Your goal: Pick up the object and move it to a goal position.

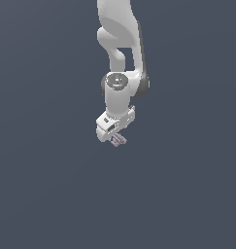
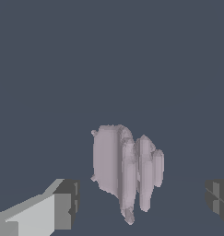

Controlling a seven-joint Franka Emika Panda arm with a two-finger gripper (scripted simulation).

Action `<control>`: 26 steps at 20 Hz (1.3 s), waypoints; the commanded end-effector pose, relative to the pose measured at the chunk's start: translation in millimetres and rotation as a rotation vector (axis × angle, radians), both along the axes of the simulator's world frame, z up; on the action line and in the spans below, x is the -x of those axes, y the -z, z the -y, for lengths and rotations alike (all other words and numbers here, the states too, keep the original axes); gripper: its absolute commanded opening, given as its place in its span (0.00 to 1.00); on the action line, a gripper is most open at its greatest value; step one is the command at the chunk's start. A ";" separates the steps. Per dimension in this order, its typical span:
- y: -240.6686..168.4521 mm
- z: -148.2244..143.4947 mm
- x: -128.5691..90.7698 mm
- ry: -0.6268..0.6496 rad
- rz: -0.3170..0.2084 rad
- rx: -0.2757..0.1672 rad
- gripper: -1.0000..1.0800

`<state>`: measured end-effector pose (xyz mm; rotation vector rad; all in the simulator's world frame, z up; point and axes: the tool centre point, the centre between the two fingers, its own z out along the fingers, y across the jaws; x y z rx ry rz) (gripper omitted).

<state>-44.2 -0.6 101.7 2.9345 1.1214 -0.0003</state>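
Note:
The object (image 2: 125, 168) is a small pale pinkish-mauve lump with ribbed, finger-like ridges. In the wrist view it lies between my two fingertips, with a gap on each side. One dark pad (image 2: 67, 200) and the other dark pad (image 2: 218, 197) stand wide apart, neither touching it. My gripper (image 2: 142, 202) is open. In the exterior view the white arm reaches down from above, and the gripper (image 1: 115, 138) hangs right over the object (image 1: 120, 140), which peeks out beside the fingers.
Only a plain dark grey-blue surface (image 1: 51, 185) surrounds the arm in both views. No other objects, containers or edges show.

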 end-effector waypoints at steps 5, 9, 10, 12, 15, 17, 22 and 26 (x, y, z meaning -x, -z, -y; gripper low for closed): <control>16.0 0.0 0.7 -0.001 0.000 0.000 0.96; 36.1 -0.1 1.4 -0.004 0.000 0.000 0.96; 39.9 -0.3 1.5 -0.004 0.000 0.000 0.96; 45.8 0.0 1.2 -0.004 0.000 0.000 0.96; 49.7 -0.2 0.6 -0.005 0.000 0.000 0.96; 49.9 -0.2 0.6 -0.005 0.000 0.000 0.00; 49.9 -0.2 0.6 -0.005 0.000 0.000 0.00; 49.9 -0.2 0.6 -0.005 0.000 0.000 0.00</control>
